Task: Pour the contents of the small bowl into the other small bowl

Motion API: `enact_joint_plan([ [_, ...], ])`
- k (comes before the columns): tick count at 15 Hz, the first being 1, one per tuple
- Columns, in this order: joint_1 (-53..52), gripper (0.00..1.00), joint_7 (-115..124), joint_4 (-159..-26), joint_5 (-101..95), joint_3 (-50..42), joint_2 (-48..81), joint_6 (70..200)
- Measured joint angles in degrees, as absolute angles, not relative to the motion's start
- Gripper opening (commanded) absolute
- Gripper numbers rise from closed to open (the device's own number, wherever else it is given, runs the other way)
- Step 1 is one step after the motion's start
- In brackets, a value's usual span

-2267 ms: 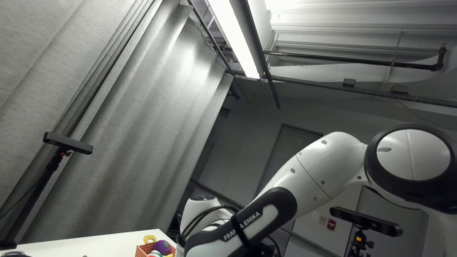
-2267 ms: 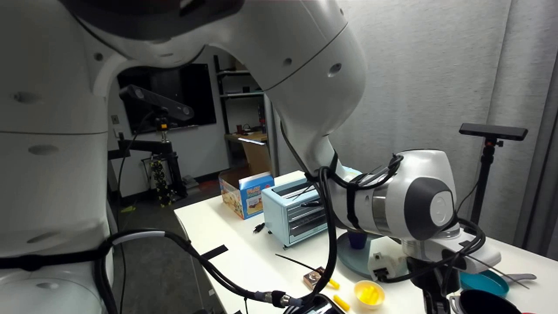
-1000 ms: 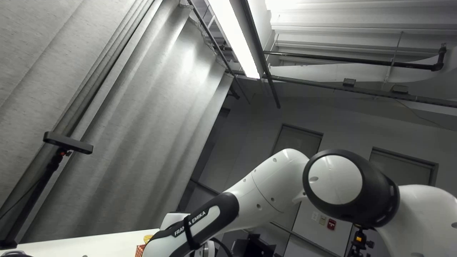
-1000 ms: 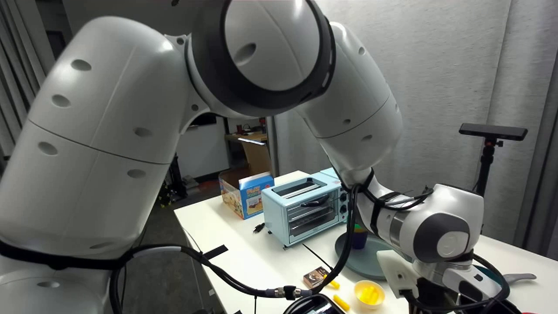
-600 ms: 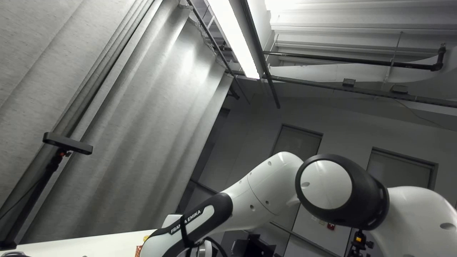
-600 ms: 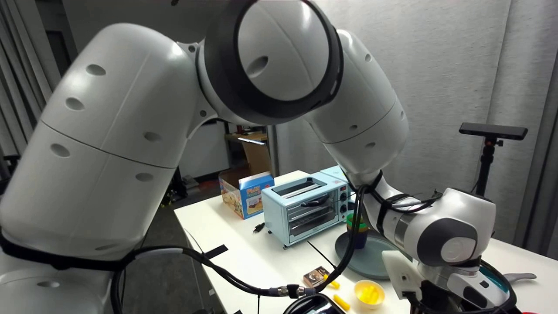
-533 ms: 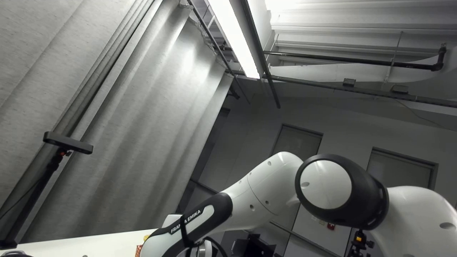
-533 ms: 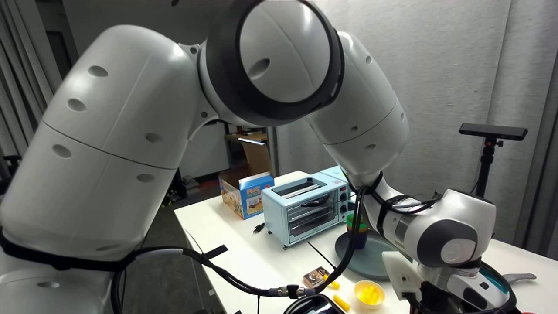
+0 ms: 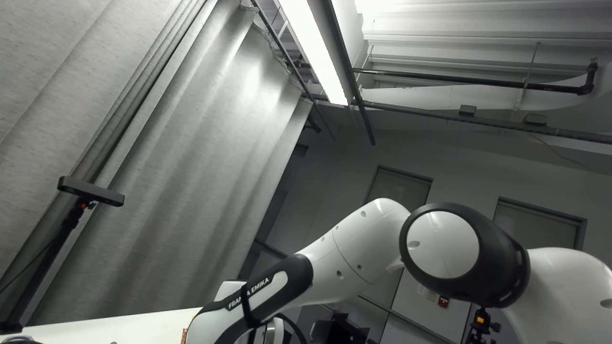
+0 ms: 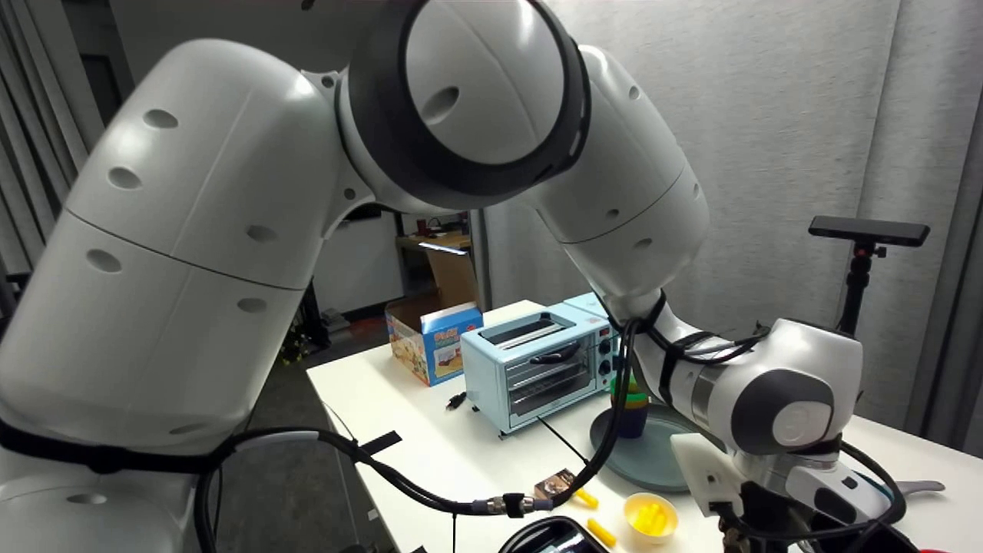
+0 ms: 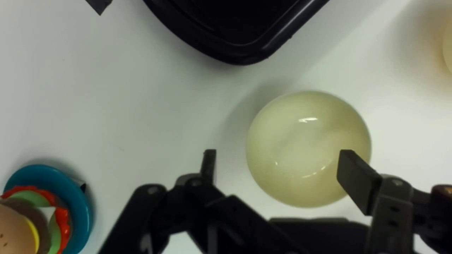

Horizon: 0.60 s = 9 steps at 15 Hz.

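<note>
Yellow bowl (image 10: 653, 540) sits on the tbl (image 10: 445, 449) in an exterior view, round, mouth up, w/ yellow bits (image 10: 650, 519) in it. In wrist view, a pale bowl (image 11: 300, 144), also round, mouth up; just shiny inside shows. Black tray (image 11: 242, 53) is near it. Blue dish (image 11: 83, 215) w/ toy burger (image 11: 39, 218) is well apart. Gripper (image 11: 279, 155) is spread wide, holds nothing; one finger (image 11: 358, 183) covers the pale bowl's edge, can't tell if touching. Arm (image 10: 630, 192) hides some of tbl.

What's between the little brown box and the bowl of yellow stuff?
An exterior view shows a yellow stick by the brown box, toward the bowl; a second stick lies nearer the camera. A black cable crosses in front.
</note>
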<state>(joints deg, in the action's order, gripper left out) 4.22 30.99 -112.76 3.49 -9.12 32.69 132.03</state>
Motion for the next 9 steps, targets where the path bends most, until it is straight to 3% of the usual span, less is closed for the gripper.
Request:
enact_joint_plan([
  [9, -7.44, 1.00, 38.48, -121.89, -14.93, -11.79, 19.70, 138.46],
])
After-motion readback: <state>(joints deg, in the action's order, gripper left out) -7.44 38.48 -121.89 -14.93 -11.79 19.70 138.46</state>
